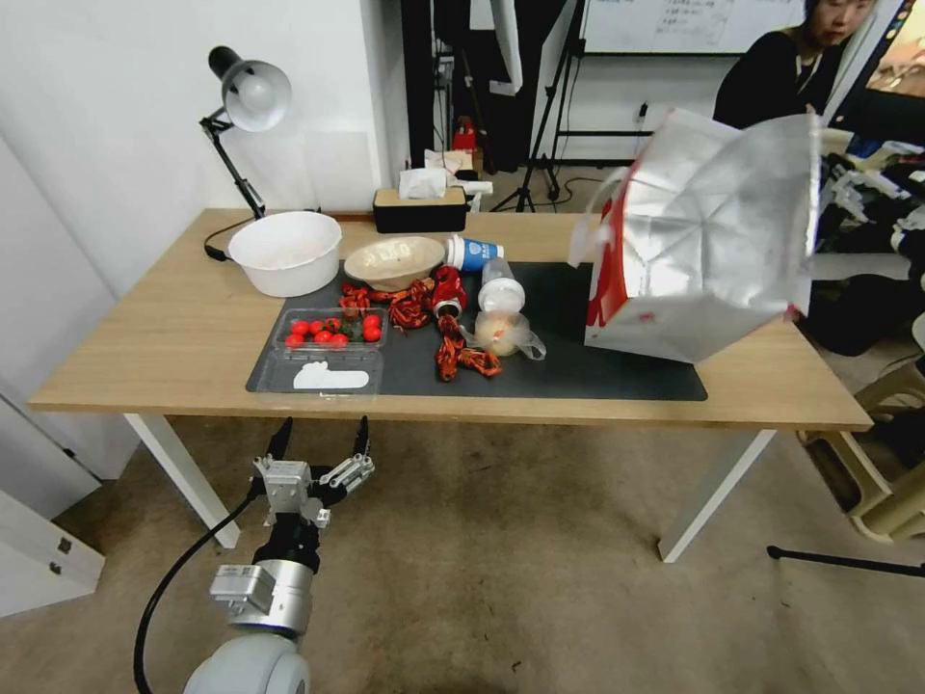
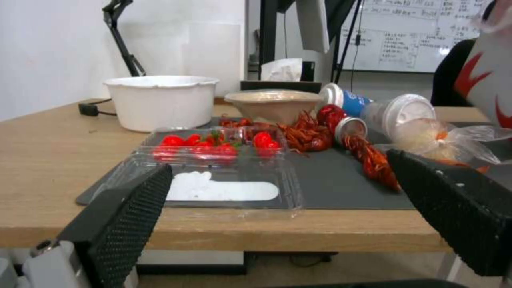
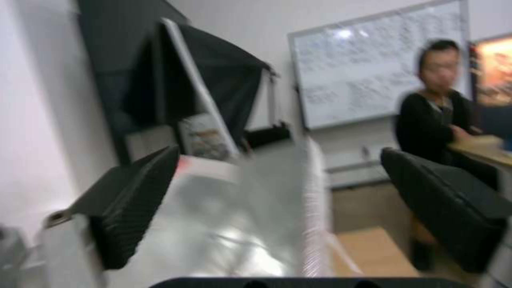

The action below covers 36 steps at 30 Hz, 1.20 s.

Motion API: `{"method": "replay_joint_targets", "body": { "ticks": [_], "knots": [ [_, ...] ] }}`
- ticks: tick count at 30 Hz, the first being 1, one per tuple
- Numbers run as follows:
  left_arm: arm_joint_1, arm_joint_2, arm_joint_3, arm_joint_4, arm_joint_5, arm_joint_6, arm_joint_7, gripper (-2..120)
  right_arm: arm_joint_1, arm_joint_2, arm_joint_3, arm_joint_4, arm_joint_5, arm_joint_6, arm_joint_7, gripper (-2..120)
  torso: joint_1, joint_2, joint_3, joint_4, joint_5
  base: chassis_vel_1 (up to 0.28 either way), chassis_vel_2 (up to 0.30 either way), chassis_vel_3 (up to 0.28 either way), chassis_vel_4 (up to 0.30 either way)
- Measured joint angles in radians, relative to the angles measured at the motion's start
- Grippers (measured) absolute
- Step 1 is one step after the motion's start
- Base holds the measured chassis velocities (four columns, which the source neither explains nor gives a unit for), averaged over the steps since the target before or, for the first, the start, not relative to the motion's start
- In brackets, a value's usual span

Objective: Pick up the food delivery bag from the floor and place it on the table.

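Observation:
The food delivery bag (image 1: pixel 713 231), white with red side panels, leans at the right end of the table (image 1: pixel 145 357). Its lower edge is down by the dark mat (image 1: pixel 597 371) and its silver foil mouth faces me. In the right wrist view my right gripper (image 3: pixel 277 156) is open, its fingers (image 3: pixel 133 208) wide apart either side of the bag's foil rim (image 3: pixel 229 224). My left gripper (image 1: pixel 323 434) hangs open and empty over the floor (image 1: pixel 501 578), just before the table's front edge. In the left wrist view the left gripper (image 2: pixel 277 164) faces the tabletop, with the bag (image 2: pixel 491 80) at the far side.
On the mat lie a clear box of tomatoes (image 1: pixel 332 330), red crayfish (image 1: pixel 453 352), a small plastic bag of food (image 1: pixel 503 333) and tipped cups (image 1: pixel 474 253). A white bowl (image 1: pixel 285 253), a tan bowl (image 1: pixel 393 260), a tissue box (image 1: pixel 420 207) and a lamp (image 1: pixel 246 96) stand behind.

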Motion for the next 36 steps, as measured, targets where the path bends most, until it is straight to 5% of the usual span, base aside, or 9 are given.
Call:
{"method": "replay_joint_targets", "body": {
  "ticks": [11,22,29,36],
  "knots": [
    [0.001,-0.004,0.000,0.000,0.001,-0.008,0.009,100,-0.221,0.048,0.095,0.146,-0.185,0.301,-0.344,100,0.000,0.000,0.000,-0.0001,-0.0002,0.000,0.000,0.000,0.000],
    [0.006,-0.003,-0.007,-0.007,-0.004,-0.008,0.005,100,-0.411,0.160,0.084,0.272,-0.350,0.405,-0.544,100,0.000,0.000,0.000,0.0000,-0.0004,0.000,0.000,0.000,0.000],
    [0.006,-0.002,-0.011,-0.004,-0.006,-0.010,0.001,100,-0.555,0.241,0.062,0.296,-0.572,0.455,-0.600,100,0.000,0.000,0.000,-0.0001,-0.0003,0.000,0.000,0.000,0.000],
    [0.005,-0.002,-0.012,0.004,-0.009,-0.011,-0.007,100,-0.710,0.378,0.037,0.300,-0.810,0.463,-0.474,100,0.000,0.000,0.000,-0.0002,-0.0003,0.000,0.000,0.000,0.000]
  ]
}}
